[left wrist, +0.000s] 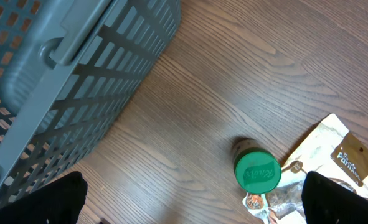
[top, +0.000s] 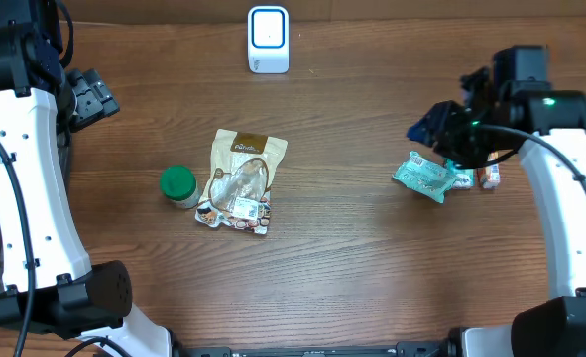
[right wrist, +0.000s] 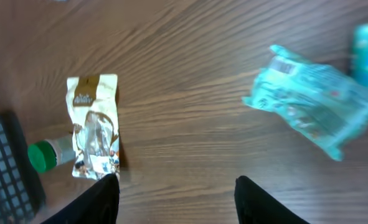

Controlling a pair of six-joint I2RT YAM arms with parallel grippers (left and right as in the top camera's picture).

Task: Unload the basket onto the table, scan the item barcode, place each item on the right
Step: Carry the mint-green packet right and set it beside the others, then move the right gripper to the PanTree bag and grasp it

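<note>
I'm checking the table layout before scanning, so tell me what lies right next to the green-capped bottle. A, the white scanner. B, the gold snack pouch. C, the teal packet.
B: the green-capped bottle lies right beside the gold snack pouch near the middle of the table. The teal packet is far off by the right arm, and the white scanner stands at the far edge.

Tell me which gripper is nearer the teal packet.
Right. The right gripper is just beside the teal packet; the left gripper is far across the table, past the green-capped jar.
</note>
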